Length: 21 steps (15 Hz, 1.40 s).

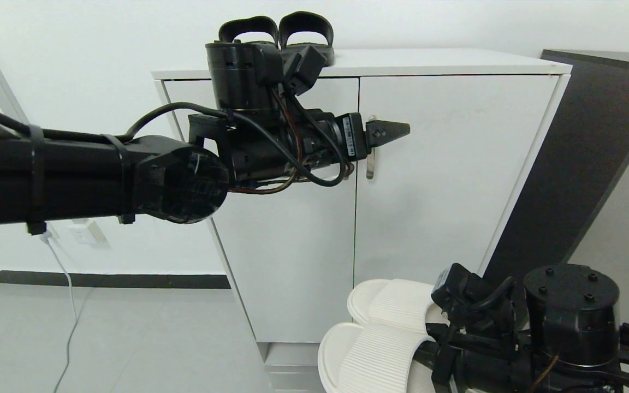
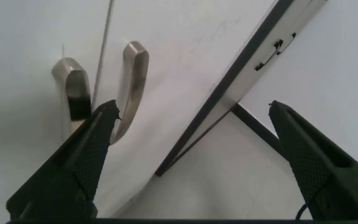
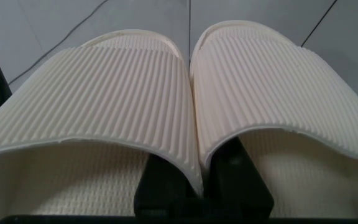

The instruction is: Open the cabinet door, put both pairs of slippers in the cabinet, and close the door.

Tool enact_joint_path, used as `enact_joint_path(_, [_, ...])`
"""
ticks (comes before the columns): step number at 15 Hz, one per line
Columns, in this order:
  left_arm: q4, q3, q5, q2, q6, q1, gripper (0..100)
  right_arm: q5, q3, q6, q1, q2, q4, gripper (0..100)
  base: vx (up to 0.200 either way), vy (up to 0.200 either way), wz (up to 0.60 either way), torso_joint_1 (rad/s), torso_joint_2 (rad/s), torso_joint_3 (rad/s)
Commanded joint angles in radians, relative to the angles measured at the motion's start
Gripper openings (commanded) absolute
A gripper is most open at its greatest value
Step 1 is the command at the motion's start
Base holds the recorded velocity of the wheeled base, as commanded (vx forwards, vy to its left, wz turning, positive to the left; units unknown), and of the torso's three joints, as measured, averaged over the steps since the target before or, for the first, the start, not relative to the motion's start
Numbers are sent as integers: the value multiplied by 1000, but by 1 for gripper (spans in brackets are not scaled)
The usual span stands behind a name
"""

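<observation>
- The cabinet (image 1: 456, 180) is noted shut, with both doors flush. 2 handles sit side by side at the centre seam, their long axes vertical.
- The left gripper (image 1: 395, 131) is held at the height of the handle (image 1: 370, 164) on the right door. Its fingers are spread wide and nothing is grasped.
- In the left wrist view, 1 finger (image 2: 95, 143) is seen with its tip overlapping the nearer handle, while the other finger stands well apart from both handles. The handle is therefore at the edge of the gap, not inside it.
- The gap is judged to lie across the handle's long axis already. Only a sideways shift is thought to be needed before the fingers are closed.
- The right gripper (image 3: 202, 183) is held low before the right door. Its fingers are clenched on the adjoining straps of the white slippers (image 1: 380, 327).
- The black slippers (image 1: 279, 30) are left on the cabinet top, above the left door.
- The left arm is the nearer and the free one, so the door pull is judged to fall to it.
</observation>
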Motion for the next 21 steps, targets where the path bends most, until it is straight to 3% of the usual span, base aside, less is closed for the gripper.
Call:
enact_joint_path(1, [6,-32,14,35,1,-2,100,1,0,-1,0,1,0,0,0,0,0,0,0,0])
enact_joint_path(8, [22,-120,14,121,-1,-14,100,1,2,-1,0,1,0,0,0,0,0,0,0,0])
enact_joint_path(9, [22,-123,14,122,-1,-14,0,1,2,-1,0,1,0,0,0,0,0,0,0,0])
enact_joint_path(13, [21,-111,14,105,-1,-14,0,1,6,-1,2,1,0,0,0,0,0,0,0,0])
enact_joint_path(21, [-10,147,14,-102,4,-50,0,30,33,-3,21,-16,1,0,0,0,0,0,0,0])
